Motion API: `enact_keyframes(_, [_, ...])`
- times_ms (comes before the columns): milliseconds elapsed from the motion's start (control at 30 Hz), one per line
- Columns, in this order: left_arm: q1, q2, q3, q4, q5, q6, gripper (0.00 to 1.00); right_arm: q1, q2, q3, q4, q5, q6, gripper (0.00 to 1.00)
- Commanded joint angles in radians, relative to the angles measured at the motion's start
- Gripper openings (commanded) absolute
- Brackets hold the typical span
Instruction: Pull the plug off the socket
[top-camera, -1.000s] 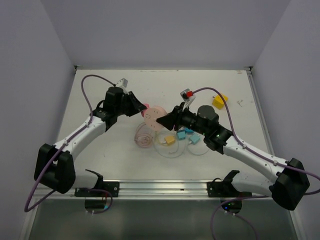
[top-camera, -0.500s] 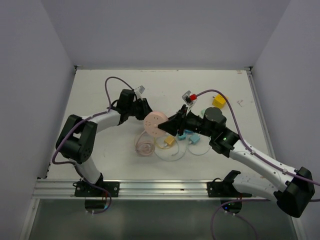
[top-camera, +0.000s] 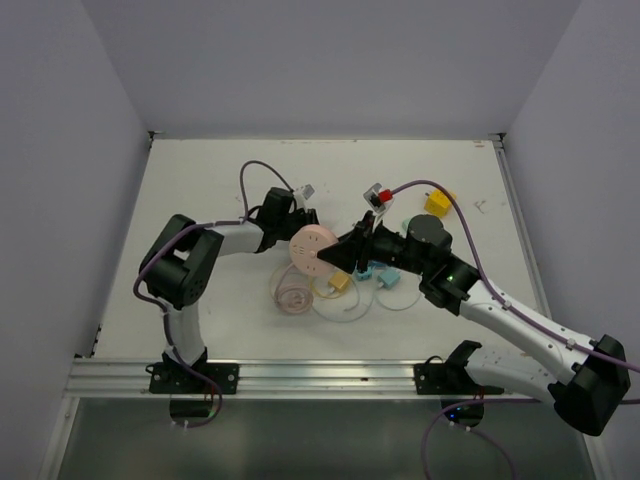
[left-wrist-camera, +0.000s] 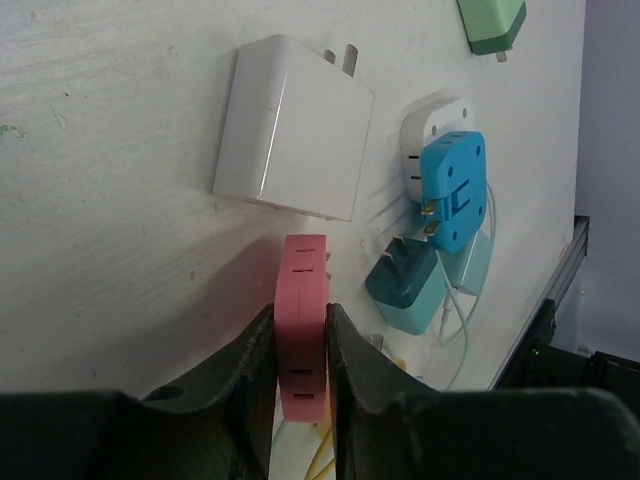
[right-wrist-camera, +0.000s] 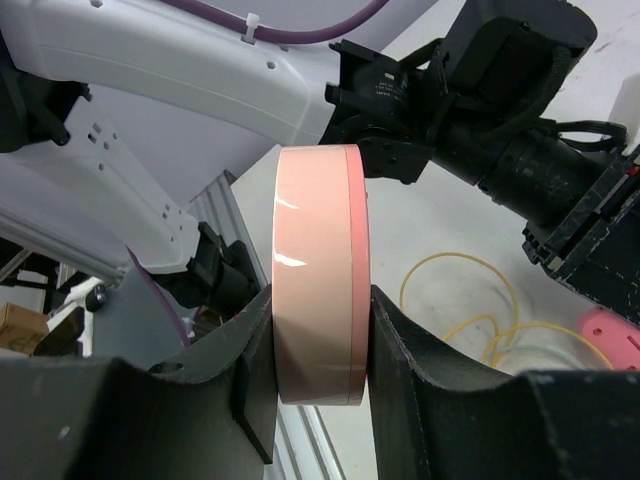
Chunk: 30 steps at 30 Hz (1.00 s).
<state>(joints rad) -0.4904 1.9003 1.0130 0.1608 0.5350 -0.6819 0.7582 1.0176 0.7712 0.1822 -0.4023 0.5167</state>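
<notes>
Pink round plastic socket disc (right-wrist-camera: 312, 230) gripped edgewise in right hand (right-wrist-camera: 318, 300) — left hand (left-wrist-camera: 300, 318) closed on flat pink rectangular plug (left-wrist-camera: 302, 268).

Mid-frame the socket (top-camera: 308, 246) sits in the right pincer (top-camera: 328, 254); beneath it, the plug (left-wrist-camera: 302, 330) in the left pincer (top-camera: 294, 224); adapters (top-camera: 378, 270) lie lower right.

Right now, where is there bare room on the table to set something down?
Bare: the far strip of table beyond the pink socket, and the near strip between the pink cable coil and the front rail. Crowded: the middle, around the yellow plug and blue plugs.
</notes>
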Motion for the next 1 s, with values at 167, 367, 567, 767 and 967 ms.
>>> enact_keyframes(167, [-0.013, 0.017, -0.045, 0.016, -0.05, 0.054, 0.55, 0.0, -0.037, 0.118, 0.086, -0.007, 0.025, 0.0])
enact_keyframes(367, [-0.013, -0.032, -0.09, 0.034, -0.058, 0.051, 0.77, 0.0, 0.002, 0.145, 0.186, -0.076, 0.088, 0.0])
enact_keyframes(567, [-0.001, -0.15, -0.091, 0.002, -0.081, 0.056, 0.96, 0.0, 0.026, 0.148, 0.26, -0.095, 0.129, 0.0])
enact_keyframes(767, [0.055, -0.291, -0.033, -0.101, -0.173, 0.099, 1.0, 0.0, 0.021, 0.22, 0.149, -0.076, 0.06, 0.0])
enact_keyframes(967, [0.117, -0.391, -0.017, -0.227, -0.315, 0.131, 1.0, -0.003, 0.019, 0.278, -0.015, 0.02, -0.021, 0.0])
